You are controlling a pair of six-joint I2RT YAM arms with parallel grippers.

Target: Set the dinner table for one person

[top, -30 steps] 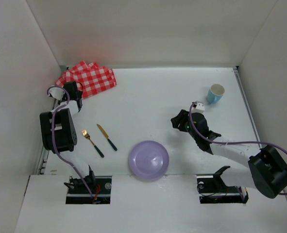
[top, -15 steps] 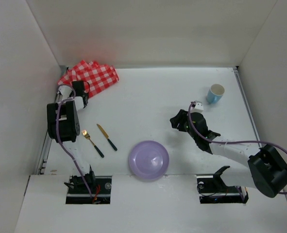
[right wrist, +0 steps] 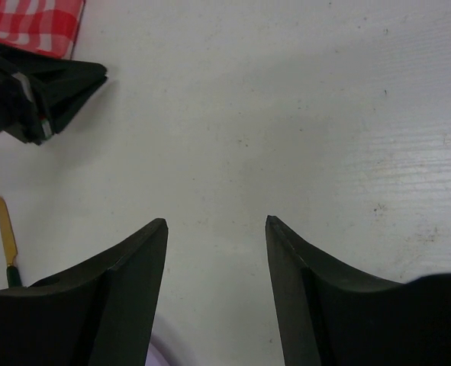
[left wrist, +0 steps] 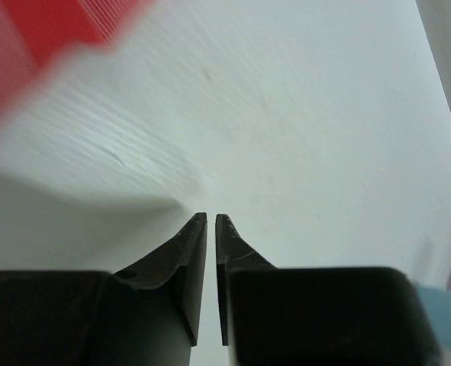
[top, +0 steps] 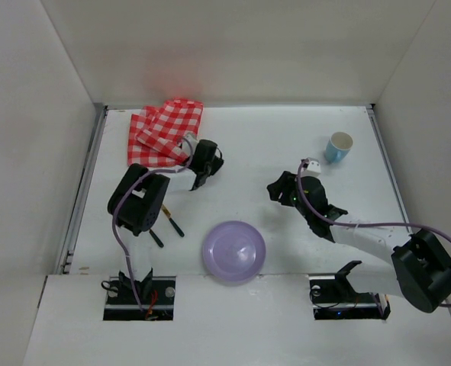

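Observation:
The red-and-white checked cloth (top: 164, 131) lies bunched at the back left of the dinner table (top: 286, 130). My left gripper (top: 210, 158) hovers just right of the cloth. In the left wrist view its jaws (left wrist: 211, 216) stand a narrow slit apart with nothing between them, and the cloth (left wrist: 49, 38) is a red blur beyond. A lilac plate (top: 233, 252) sits at the near middle. My right gripper (top: 275, 191) is open and empty over bare table (right wrist: 216, 221), above and right of the plate.
A gold knife (top: 175, 226) and fork (top: 156, 238) with dark handles lie left of the plate, partly hidden under the left arm. A light blue cup (top: 338, 146) stands at the back right. Metal rails run along both table sides.
The left arm swung from the far left corner toward the middle, and the cloth moved right along the back with it. Its jaws now show a slit. The right arm stayed put.

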